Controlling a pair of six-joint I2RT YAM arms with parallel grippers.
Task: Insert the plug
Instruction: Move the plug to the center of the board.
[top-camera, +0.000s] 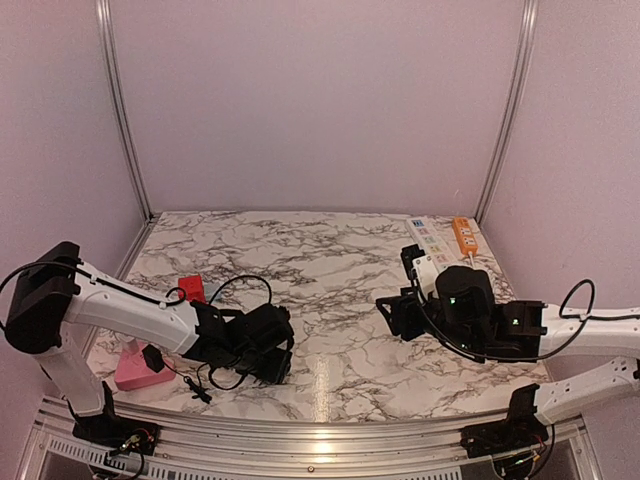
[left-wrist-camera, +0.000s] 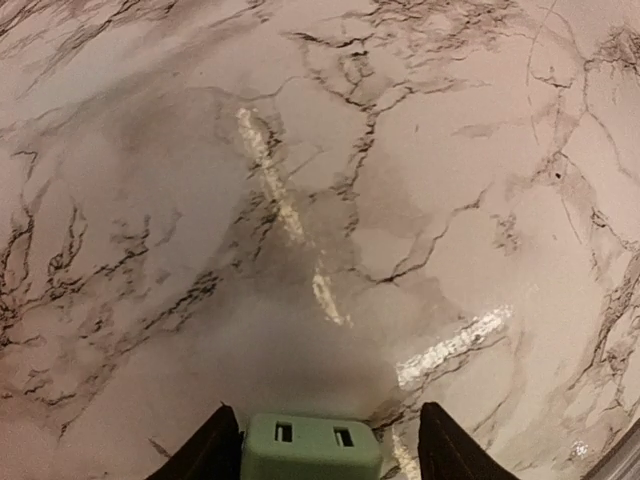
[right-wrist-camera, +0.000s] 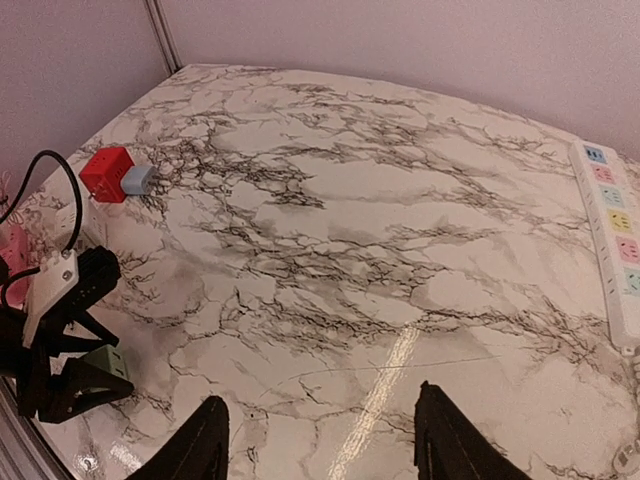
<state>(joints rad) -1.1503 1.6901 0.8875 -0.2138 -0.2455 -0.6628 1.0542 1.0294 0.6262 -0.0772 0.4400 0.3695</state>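
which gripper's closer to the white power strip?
Right. The right gripper is just in front of the white strip, on the right of the table. The left gripper is far across it, at the front left.

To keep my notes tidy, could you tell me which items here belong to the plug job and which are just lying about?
Job: green plug, between the fingers of the left gripper; white power strip, likely its socket.
Lying about: red cube; pink block; orange power strip.
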